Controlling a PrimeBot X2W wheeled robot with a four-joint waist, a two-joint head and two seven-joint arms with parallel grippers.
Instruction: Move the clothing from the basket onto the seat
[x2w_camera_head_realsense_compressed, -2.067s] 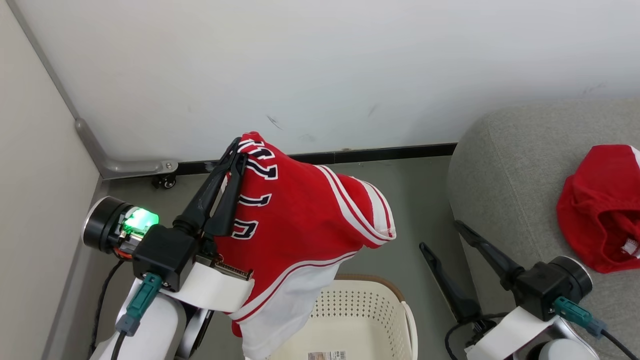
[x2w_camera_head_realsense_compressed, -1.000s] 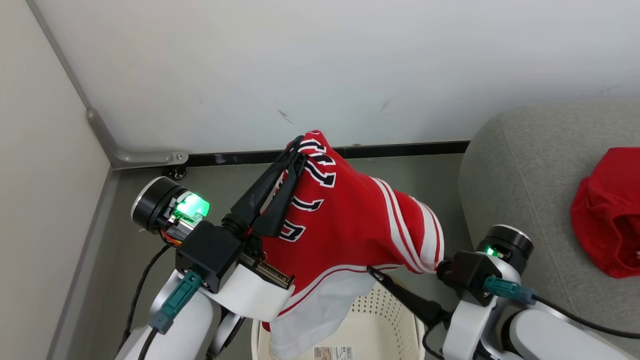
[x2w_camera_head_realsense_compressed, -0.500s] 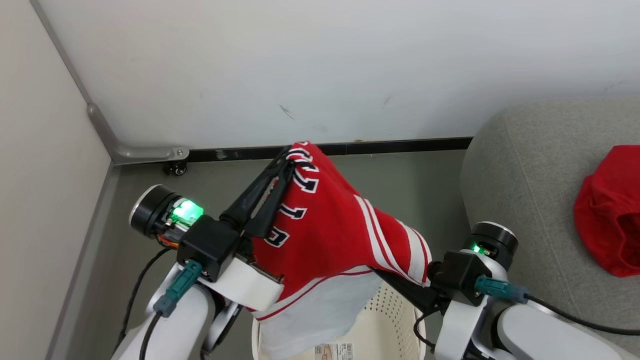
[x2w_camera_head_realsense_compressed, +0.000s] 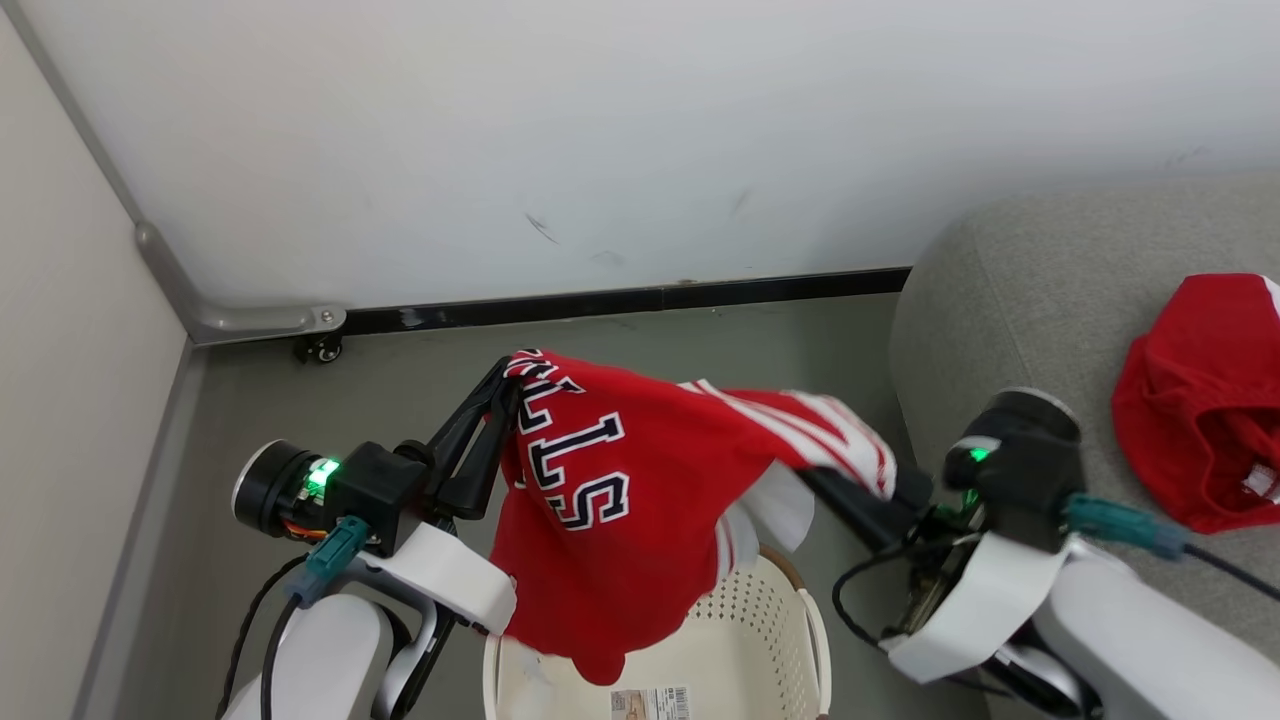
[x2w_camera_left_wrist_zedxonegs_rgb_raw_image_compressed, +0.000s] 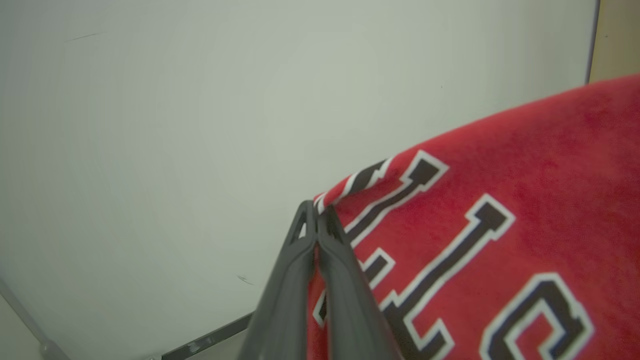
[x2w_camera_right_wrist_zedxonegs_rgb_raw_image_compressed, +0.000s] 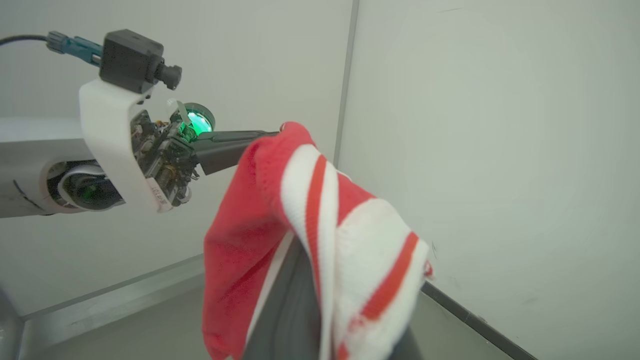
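Grips jersey (x2w_camera_head_realsense_compressed: 610, 490) with clenched left end effector (x2w_camera_head_realsense_compressed: 507, 374); now also clamps striped hem in right end effector (x2w_camera_head_realsense_compressed: 828, 490), stretching it over basket (x2w_camera_head_realsense_compressed: 815, 640). Probably ready for carrying to seat (x2w_camera_head_realsense_compressed: 1000, 300), beside shorts (x2w_camera_head_realsense_compressed: 1190, 400).

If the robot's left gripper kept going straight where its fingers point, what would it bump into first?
Probably the white wall. The left gripper, pinching the edge of the jersey, points at bare wall, though how far away is unclear.
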